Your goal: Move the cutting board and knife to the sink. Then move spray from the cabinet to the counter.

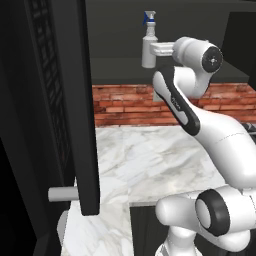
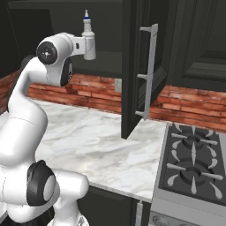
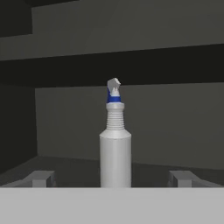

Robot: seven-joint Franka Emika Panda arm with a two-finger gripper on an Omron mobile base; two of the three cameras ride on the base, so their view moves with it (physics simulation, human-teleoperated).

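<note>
The left base view looked forward from behind the arm's left side, past the open cabinet door close at its left. The right base view faced the same cabinet and counter from the right. Both shared the spray. The hand view looked level into the cabinet, close on the spray.

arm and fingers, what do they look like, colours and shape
The arm is glossy white with rounded, bulbous links, dark grey-black joint rings and round dark end caps with a small pale centre mark. In the hand view the fingers are small, blocky and grey.
</note>
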